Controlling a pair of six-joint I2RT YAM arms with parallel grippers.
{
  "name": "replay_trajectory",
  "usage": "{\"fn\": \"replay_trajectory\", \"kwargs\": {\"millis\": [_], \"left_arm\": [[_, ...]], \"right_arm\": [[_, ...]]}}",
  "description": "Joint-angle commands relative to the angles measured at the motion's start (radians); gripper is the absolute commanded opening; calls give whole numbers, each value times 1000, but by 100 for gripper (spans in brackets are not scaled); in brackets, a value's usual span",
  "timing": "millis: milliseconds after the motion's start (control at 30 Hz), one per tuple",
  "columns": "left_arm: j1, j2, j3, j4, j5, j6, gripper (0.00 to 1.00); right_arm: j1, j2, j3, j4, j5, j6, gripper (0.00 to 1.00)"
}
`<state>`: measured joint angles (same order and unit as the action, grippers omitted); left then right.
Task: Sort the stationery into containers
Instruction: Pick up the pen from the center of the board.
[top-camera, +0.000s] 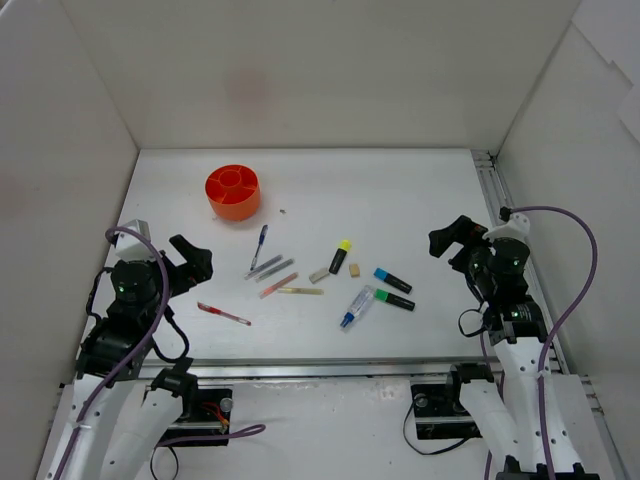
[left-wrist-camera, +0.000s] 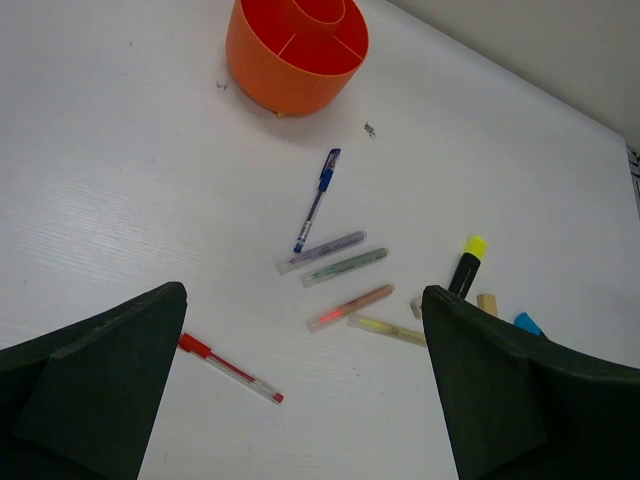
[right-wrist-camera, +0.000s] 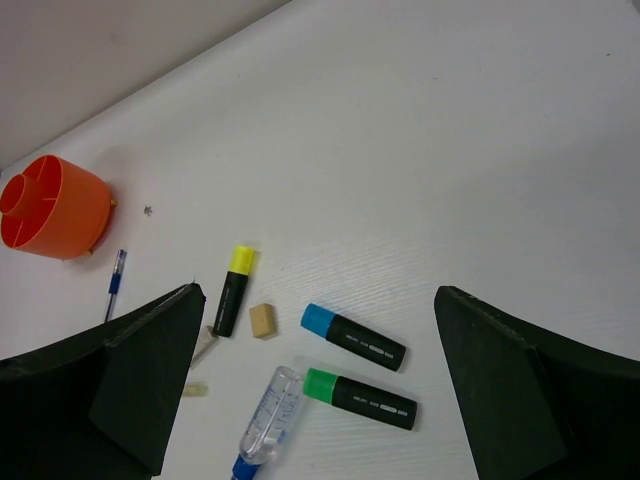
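On the bench (top-camera: 420, 190), with left claw (left-wrist-camera: 302, 300) and right claw (right-wrist-camera: 318, 291) spread wide and empty, the near red pen (left-wrist-camera: 230, 370) is best pinched across its barrel, then carried to the far-left orange organizer (left-wrist-camera: 297, 55).

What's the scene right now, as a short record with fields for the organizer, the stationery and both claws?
organizer: orange, round, upright, far left, looks empty
pens: red pen leftmost; blue pen just below organizer
highlighters: three, capped yellow, blue, green, right of centre
tube: clear, left of green-capped one
left claw: open, empty
right claw: open, empty
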<state>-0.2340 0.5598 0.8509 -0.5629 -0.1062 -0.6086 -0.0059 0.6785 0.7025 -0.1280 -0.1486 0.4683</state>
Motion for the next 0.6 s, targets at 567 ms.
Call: {"fn": "replay_trajectory", "kwargs": {"millis": [567], "left_arm": [[-4, 109, 13, 97, 94, 15, 100]], "right_arm": [[228, 211, 83, 39, 78, -40, 98]]}}
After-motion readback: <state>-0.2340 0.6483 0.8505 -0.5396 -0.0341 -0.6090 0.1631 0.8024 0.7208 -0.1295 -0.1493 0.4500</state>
